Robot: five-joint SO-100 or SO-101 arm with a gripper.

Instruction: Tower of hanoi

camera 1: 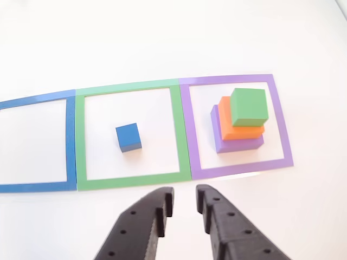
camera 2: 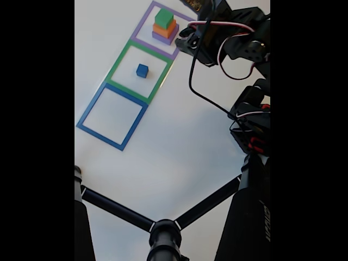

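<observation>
In the other view, a small blue cube (camera 1: 128, 137) sits inside the green square outline (camera 1: 80, 141). In the purple square outline (camera 1: 281, 130) on the right stands a stack: a purple block (camera 1: 217, 132) at the bottom, an orange block (camera 1: 226, 122) on it and a green cube (camera 1: 249, 106) on top. My gripper (camera 1: 184, 205) hovers at the bottom edge, below the border between the green and purple squares. It is open, with nothing between its black fingers. The fixed view shows the stack (camera 2: 165, 26), the blue cube (camera 2: 142, 70) and the arm (camera 2: 228, 43) beside the purple square.
A blue square outline (camera 1: 69, 135) with nothing in it lies to the left of the green one, also seen in the fixed view (camera 2: 89, 111). The table is white. Black tripod legs (camera 2: 119, 209) cross the bottom of the fixed view, and cables hang from the arm.
</observation>
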